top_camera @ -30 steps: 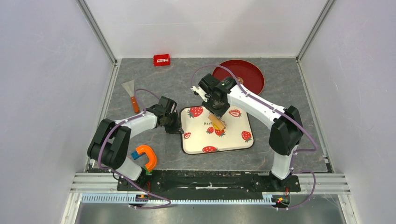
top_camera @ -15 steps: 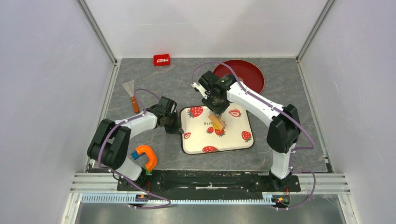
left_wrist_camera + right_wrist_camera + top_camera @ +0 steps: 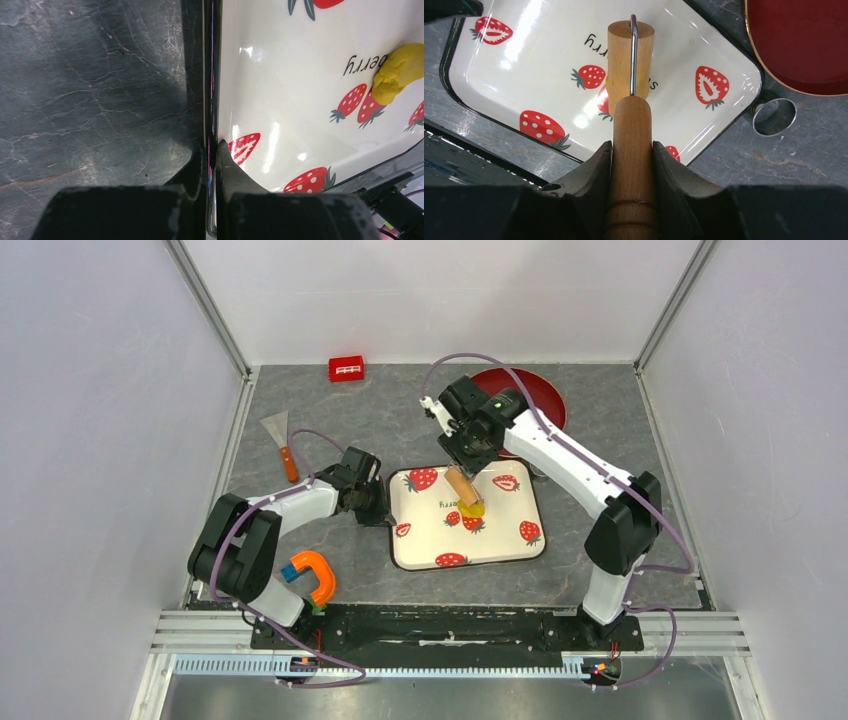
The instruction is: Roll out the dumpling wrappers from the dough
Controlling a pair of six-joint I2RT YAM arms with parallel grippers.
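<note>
Right gripper (image 3: 631, 150): clamped on the roller (image 3: 630, 60) handle.
Dough (image 3: 472, 508): at the roller's tip, 6 o'clock from the right gripper.
Left gripper (image 3: 212, 152): pinching the tray (image 3: 280, 75) rim, with the dough at 3 o'clock.

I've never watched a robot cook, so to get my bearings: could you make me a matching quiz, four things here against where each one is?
Things:
1. wooden roller
2. yellow dough
3. red plate
4. scraper

Places:
A. lying on the table, left side
B. on the strawberry tray, at the roller's head
C. clamped in the right gripper
D. on the table's far right, behind the tray

Pairs: 1-C, 2-B, 3-D, 4-A
</note>
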